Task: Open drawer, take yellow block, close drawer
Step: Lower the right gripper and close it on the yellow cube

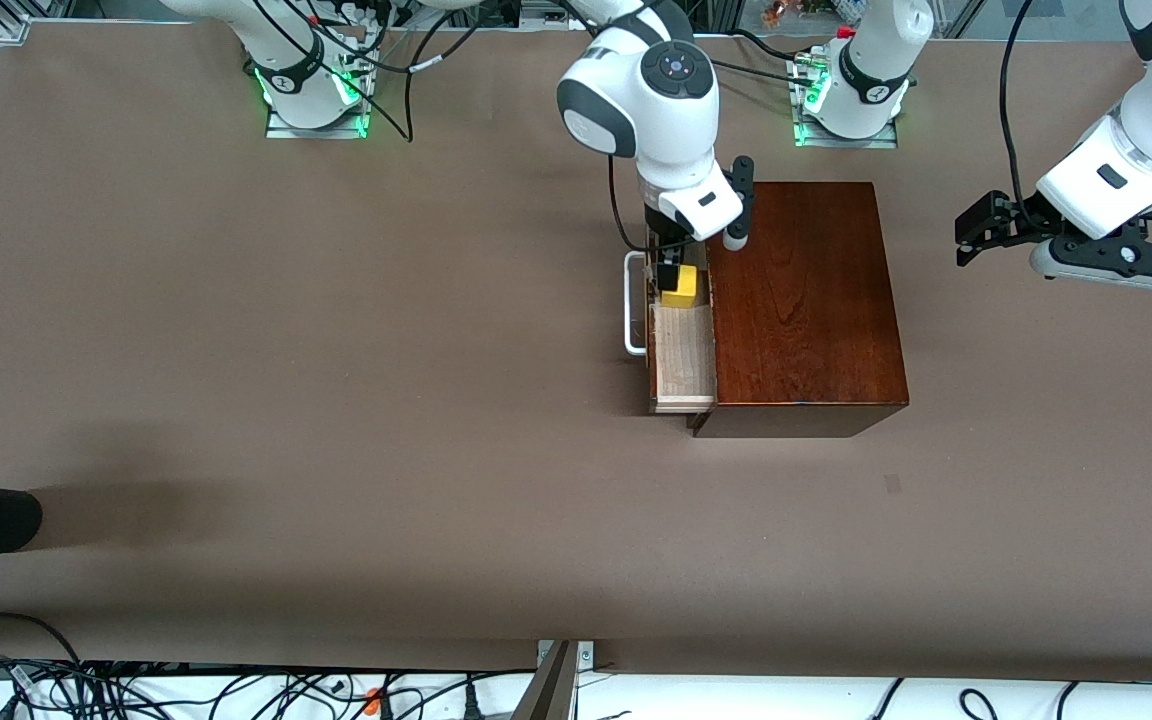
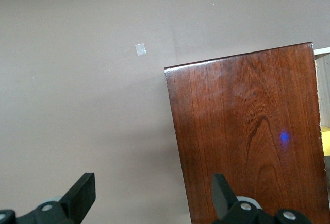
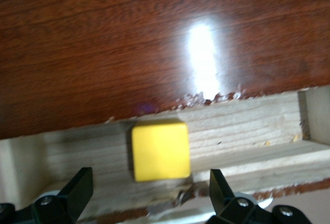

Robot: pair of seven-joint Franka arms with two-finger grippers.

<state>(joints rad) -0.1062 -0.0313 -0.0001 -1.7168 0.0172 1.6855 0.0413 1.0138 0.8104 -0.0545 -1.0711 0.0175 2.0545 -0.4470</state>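
Dark reddish-brown wooden box [image 1: 806, 300], glossy top w/ darker wavy grain, small blue light spot on it in left wrist view. Its sliding drawer [image 1: 681, 350]: pale light-wood interior w/ fine grain lines, white U-shaped bar handle [image 1: 632, 303]. Small bright yellow cube [image 1: 680, 285], plain faces, no markings. Flat matte brown tabletop [image 1: 336, 350], uniform, w/ one small pale grey square patch [image 2: 140, 49]. Arms white w/ grey joints; both grippers' fingers black; bases glow green.
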